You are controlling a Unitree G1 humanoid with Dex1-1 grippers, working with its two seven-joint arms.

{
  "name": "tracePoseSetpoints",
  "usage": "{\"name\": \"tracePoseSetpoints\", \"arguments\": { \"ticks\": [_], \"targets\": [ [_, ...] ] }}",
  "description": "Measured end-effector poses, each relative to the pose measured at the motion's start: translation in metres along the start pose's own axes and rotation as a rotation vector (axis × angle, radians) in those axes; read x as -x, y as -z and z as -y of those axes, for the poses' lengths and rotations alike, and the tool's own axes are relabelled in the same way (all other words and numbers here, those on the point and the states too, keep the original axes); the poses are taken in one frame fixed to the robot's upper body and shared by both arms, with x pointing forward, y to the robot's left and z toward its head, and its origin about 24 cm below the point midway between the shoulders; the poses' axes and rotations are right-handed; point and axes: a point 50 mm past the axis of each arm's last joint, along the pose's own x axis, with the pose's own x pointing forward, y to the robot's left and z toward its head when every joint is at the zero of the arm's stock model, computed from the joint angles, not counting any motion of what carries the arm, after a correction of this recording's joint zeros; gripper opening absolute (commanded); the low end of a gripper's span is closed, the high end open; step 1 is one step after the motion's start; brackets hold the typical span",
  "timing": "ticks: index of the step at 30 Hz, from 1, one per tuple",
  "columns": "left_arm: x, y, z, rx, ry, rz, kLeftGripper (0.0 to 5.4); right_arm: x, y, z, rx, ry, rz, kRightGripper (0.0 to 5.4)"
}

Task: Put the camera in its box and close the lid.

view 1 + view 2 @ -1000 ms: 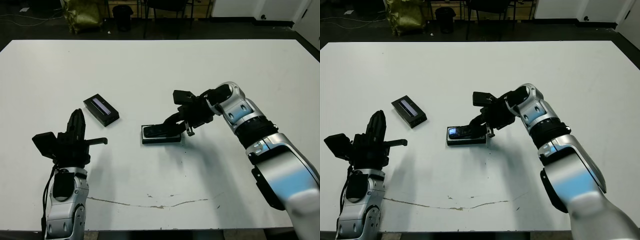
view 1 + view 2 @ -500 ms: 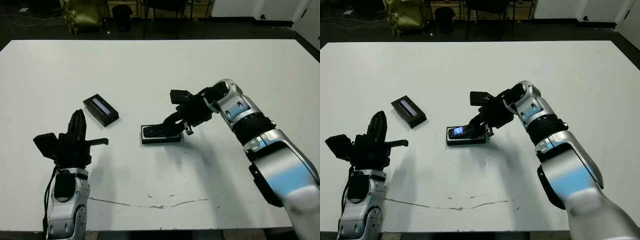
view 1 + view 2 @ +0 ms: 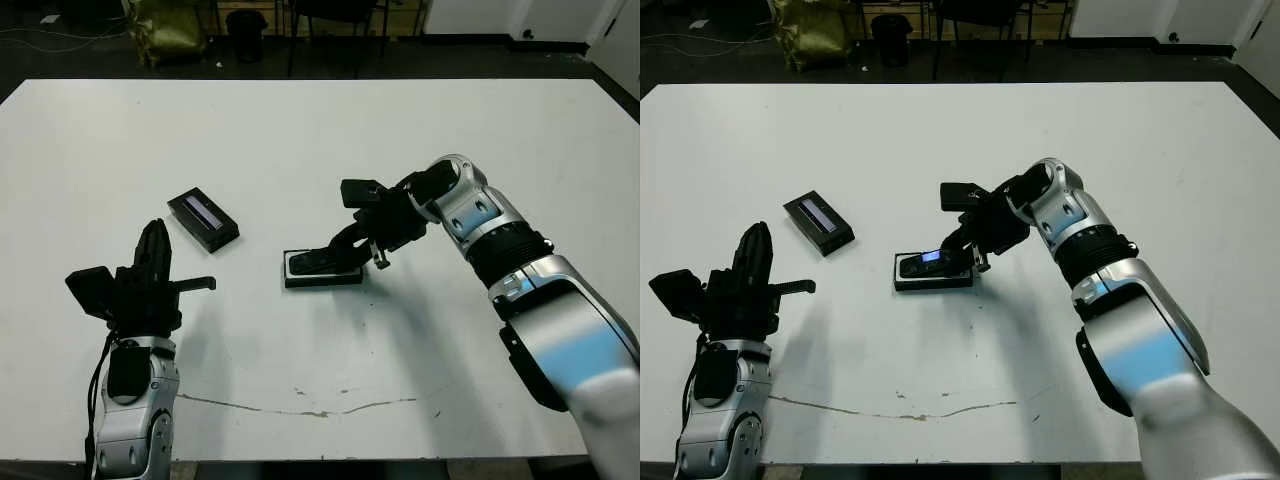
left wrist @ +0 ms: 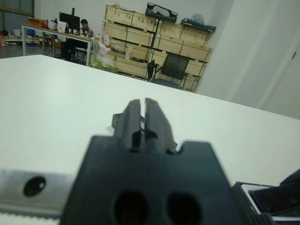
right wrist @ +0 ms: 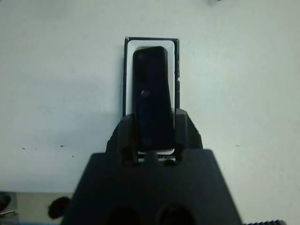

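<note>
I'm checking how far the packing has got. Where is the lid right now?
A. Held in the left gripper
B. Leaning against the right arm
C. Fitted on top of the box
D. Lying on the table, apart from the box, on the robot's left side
D: the lid lies flat on the table, well clear of the box, where the right gripper holds the camera.

Head stereo overlooks the table; right wrist looks closely down at the box.
</note>
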Motion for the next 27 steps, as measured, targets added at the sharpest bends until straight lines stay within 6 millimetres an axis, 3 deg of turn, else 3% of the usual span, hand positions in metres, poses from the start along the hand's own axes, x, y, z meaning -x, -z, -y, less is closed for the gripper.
{"name": "tracePoseSetpoints", "arguments": {
  "ticks": [27],
  "targets": [
    [0.001, 0.003, 0.001, 0.012, -0.008, -0.005, 0.0, -0.002, -0.017, 0.003, 0.051, -0.03, -0.048, 0.53]
  ]
}}
